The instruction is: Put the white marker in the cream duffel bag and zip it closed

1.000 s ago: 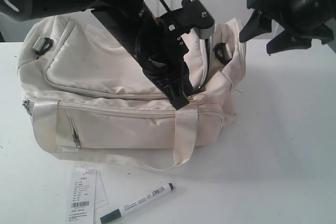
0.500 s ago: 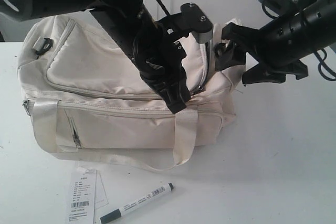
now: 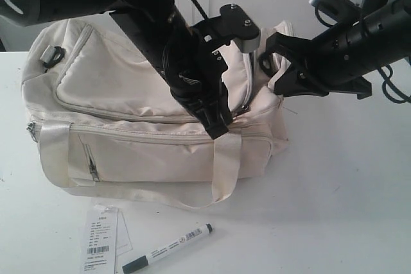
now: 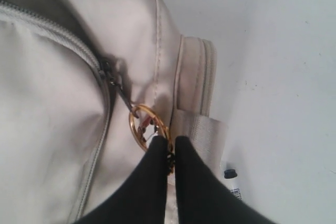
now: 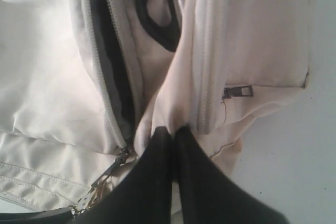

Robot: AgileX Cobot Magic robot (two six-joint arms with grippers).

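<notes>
Item: cream duffel bag, on its base on the white table; front pocket and webbing handle faced the exterior camera.

Item: white marker, flat on the table in front of the bag, well apart from it and beside the paper tag; untouched by either arm, not yet in the bag.

Item: left gripper, down on the top of the bag near the handle; jaws pressed together, tips nipping the lower edge of the gold pull ring that hung from the zip slider.

Item: right gripper, at the bag's right end; jaws pressed together on a fold of cream fabric beside the zip, a black strap ring just beyond.

Item: main zip; the right wrist view showed a dark gap between its two rows, so part of it stood open; how far along the top the gap ran could not be told.

Step in hand, as judged: opening the bag; one arm held the pull ring, the other braced the end fabric; stowing the marker and closing had not begun.

Next move, as judged: draw the ring along the zip line while the right grip keeps the cloth taut, lest the soft fabric bunch and the slider jam; then free one gripper to fetch the marker from the table.
</notes>
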